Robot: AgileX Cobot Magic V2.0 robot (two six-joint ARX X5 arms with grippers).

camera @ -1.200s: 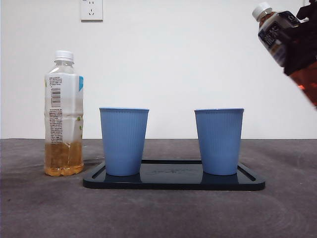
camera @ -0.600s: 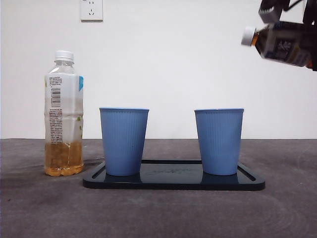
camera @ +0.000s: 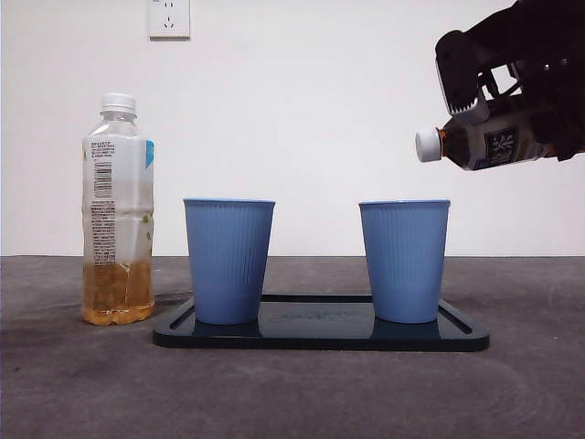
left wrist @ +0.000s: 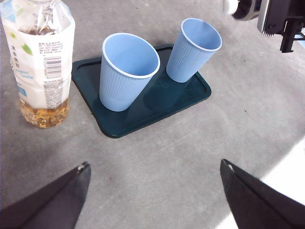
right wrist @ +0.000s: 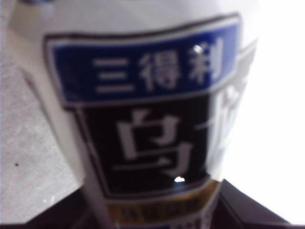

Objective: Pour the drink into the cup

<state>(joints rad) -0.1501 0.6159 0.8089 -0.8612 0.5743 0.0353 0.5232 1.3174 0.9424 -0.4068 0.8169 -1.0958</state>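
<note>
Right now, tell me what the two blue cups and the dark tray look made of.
Both ribbed blue cups: probably thin matte plastic, possibly coated paper, judging by fine vertical ridges and dull surface. Dark rectangular tray: likely glossy hard plastic, since it mirrors the cups' bases.

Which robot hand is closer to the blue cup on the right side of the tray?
Right. The right gripper holds the dark tea bottle tipped just above that blue cup. The left gripper waits back over bare table.

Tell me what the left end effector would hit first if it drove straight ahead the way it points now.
Probably the dark tray and the nearer blue cup on it, which lie ahead between the open jaws of the left end effector. Only bare table lies before them. Depth is uncertain.
</note>
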